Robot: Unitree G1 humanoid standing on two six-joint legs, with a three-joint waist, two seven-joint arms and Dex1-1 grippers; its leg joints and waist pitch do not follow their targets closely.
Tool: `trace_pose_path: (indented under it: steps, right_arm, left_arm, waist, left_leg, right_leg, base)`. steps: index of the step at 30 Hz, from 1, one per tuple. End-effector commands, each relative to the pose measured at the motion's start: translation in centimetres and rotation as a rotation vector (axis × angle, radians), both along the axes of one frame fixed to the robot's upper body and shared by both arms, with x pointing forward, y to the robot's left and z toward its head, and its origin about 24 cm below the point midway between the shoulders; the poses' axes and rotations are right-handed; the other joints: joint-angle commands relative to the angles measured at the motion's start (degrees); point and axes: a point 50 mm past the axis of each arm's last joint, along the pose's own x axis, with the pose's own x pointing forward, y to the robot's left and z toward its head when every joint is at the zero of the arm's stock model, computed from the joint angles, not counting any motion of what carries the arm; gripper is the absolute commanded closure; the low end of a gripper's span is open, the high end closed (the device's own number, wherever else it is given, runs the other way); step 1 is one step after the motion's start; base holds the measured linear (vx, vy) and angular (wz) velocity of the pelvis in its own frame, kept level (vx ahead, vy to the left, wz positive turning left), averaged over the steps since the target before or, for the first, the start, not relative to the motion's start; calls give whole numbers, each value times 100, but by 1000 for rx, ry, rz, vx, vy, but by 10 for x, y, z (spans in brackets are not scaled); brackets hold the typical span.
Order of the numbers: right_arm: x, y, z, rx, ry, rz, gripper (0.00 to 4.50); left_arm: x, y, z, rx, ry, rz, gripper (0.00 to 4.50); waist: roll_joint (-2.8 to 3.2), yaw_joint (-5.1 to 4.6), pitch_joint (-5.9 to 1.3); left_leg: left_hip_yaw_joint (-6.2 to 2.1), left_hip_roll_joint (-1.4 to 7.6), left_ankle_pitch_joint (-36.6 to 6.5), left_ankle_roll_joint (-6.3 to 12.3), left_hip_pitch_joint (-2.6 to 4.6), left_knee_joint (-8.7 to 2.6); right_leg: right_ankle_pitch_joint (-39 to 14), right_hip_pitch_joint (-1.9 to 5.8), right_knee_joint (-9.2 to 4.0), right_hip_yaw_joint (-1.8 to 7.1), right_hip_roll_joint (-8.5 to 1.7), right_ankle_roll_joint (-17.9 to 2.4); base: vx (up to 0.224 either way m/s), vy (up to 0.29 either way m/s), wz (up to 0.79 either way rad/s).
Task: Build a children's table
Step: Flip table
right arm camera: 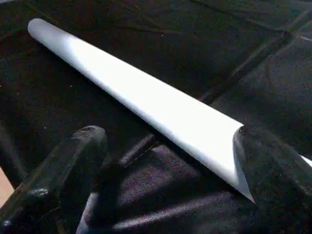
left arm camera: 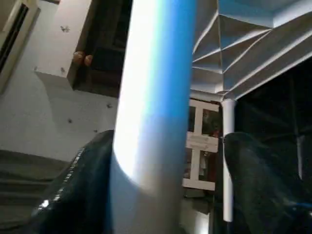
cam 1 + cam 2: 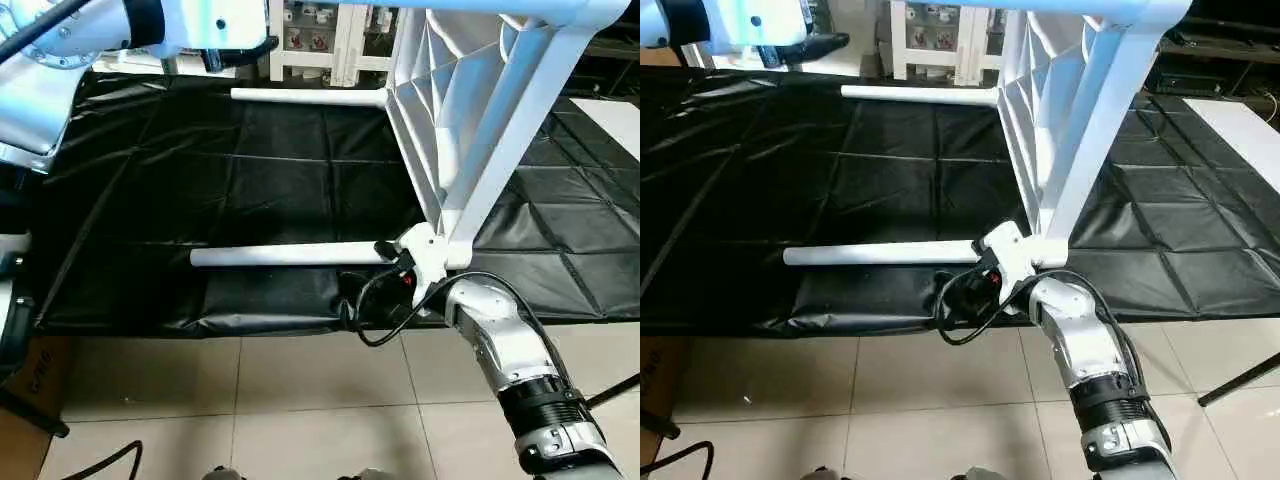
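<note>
The left gripper (image 2: pixel 161 195) has a table leg (image 2: pixel 156 97) between its wide fingers and should squeeze slowly, while the wide-open right gripper (image 1: pixel 161 161) steadies the lower leg (image 1: pixel 136 92).

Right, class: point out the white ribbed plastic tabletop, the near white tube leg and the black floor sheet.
White ribbed plastic tabletop (image 3: pixel 425 100): left eye view, ribbed underside.
Near white tube leg (image 3: pixel 280 255): left eye view, mid-shaft.
Black floor sheet (image 3: pixel 180 190): left eye view, bare middle.
</note>
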Motion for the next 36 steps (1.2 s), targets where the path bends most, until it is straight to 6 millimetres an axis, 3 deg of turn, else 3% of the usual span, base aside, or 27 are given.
trace_pose_path:
  steps: [1,8,14,24,36]
  right_arm:
    - [-8,-4,-14,-33,56,-1,0]
    - [-11,0,-12,6,54,34,0]
    - [-13,4,-2,101,14,49,0]
    - [-4,5,6,323,110,-89,0]
    - [-5,6,3,313,140,-109,0]
  left_arm:
    - [4,-1,0,14,3,20,105]
    - [8,2,2,10,-25,53,163]
    - [9,5,4,-3,-48,76,208]
    - [10,8,7,-44,-56,94,280]
    - [18,16,19,-203,-65,152,286]
  waist:
    - [155,-2,-490]
    - [158,-12,-476]
    - [167,-17,-485]
    - [177,-16,-488]
    - [178,-1,-491]
  left_leg:
    - [40,17,-212,-160,0,-317]
    - [33,22,-313,-144,8,-325]
    - [29,28,-229,-73,-5,-317]
    - [27,29,-174,-82,0,-326]
    - [34,3,-54,-61,-15,-314]
  right_leg:
    - [483,558,-375,382,-528,-968]
    - [288,555,-402,380,-535,-962]
    - [467,566,-381,378,-540,-1022]
    - [489,563,-383,382,-556,-1058]
    - [520,574,-383,379,-549,-1011]
  base:
    - [0,0,0]
    - [0,0,0]
    - [0,0,0]
    - [0,0,0]
    - [0,0,0]
